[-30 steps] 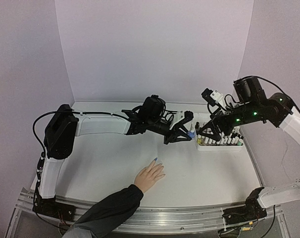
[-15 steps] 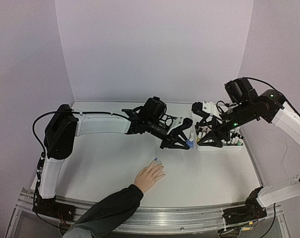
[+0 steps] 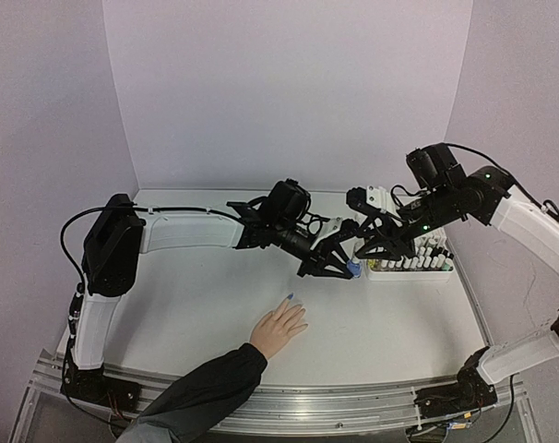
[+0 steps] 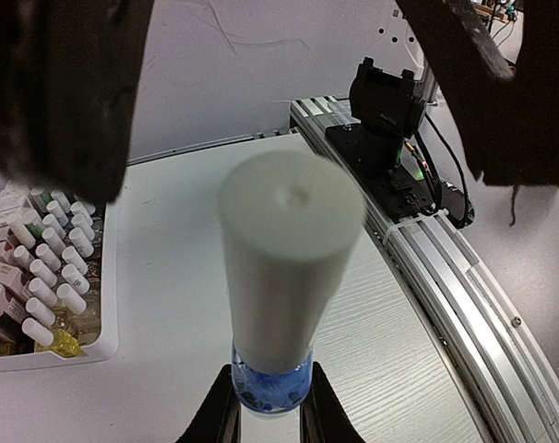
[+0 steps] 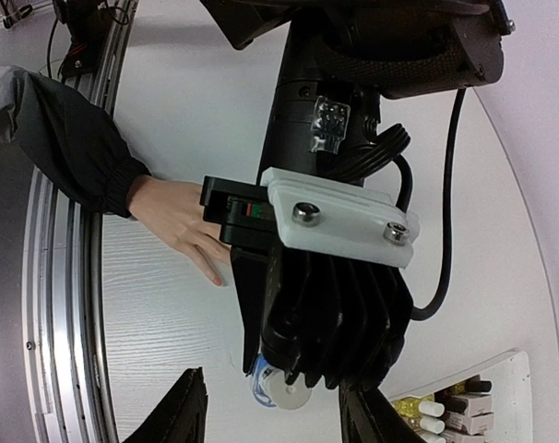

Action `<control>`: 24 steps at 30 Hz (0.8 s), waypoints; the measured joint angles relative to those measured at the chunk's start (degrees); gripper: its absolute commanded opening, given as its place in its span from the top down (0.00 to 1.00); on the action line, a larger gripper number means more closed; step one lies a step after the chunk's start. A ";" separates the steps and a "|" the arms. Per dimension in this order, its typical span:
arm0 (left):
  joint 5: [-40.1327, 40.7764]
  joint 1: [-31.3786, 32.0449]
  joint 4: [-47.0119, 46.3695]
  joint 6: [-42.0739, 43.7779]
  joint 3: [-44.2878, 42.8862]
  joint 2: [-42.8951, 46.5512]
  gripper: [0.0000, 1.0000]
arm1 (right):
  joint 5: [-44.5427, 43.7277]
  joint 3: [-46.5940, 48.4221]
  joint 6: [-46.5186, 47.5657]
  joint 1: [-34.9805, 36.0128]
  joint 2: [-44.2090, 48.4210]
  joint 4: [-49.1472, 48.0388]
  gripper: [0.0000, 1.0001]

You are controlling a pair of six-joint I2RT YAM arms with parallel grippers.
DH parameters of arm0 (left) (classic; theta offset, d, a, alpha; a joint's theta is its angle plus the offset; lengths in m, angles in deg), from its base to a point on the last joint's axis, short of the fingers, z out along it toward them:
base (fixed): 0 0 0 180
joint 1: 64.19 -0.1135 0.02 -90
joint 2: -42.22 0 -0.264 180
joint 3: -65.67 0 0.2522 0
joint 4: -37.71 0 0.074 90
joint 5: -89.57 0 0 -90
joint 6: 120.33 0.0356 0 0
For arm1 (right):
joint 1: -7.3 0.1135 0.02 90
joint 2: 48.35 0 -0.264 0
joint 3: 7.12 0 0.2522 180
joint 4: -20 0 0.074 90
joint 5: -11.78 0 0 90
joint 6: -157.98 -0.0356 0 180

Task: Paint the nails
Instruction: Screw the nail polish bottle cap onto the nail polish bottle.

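Nails (image 3: 289,297): on the hand (image 3: 279,329), which lies flat on the table (image 3: 187,305) with its dark sleeve (image 3: 206,388) at the near edge. The hand's long axis runs from sleeve to fingertips and points up toward the grippers. The nails lie below and near-left of both sets of fingers, well apart from them. One nail reads blue in the top view. One fingertip looks pinkish in the right wrist view. The rest are too small to tell.

Left gripper (image 3: 339,266): fingers (image 4: 217,417) pinch the blue glass base of a polish bottle (image 4: 270,383), with its white cap (image 4: 289,240) pointing away from them. This is the gripper nearer the nails.

Right gripper (image 5: 275,413): fingers (image 5: 189,411) are spread, one on each side of the cap, with gaps visible. It is farther from the nails.

Tray (image 3: 425,274) of spare bottles: just beyond the right fingers.

Judgement: the cap looks on and one nail is already blue, so screwing it tight again is the step in hand.
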 measured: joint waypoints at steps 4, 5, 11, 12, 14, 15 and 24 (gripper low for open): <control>-0.24 0.00 0.07 -0.09 -0.99 0.00 1.00 | -0.01 -1.08 -0.07 0.00 -0.05 -0.79 0.61; -0.28 0.00 0.05 -0.09 -1.28 0.00 1.00 | 0.00 -1.20 -0.14 0.00 -0.12 -0.87 0.62; -0.33 0.00 0.07 -0.13 -1.77 0.00 1.00 | 0.01 -1.36 -0.54 0.00 -1.13 -2.19 0.65; -0.31 0.00 0.08 -0.13 -1.77 0.00 1.00 | 0.01 -1.41 -0.64 0.00 -1.23 -2.27 0.66; -0.32 0.00 0.05 -0.13 -1.79 0.00 1.00 | 0.01 -1.63 -0.87 0.00 -1.27 -2.60 0.67; -0.31 0.00 0.07 -0.13 -1.78 0.00 1.00 | -0.01 -1.76 -0.99 0.00 -1.27 -2.72 0.68; -0.18 0.02 -0.01 -0.16 -1.77 0.00 1.00 | -0.64 -2.81 -2.51 -0.08 -0.77 -3.34 1.00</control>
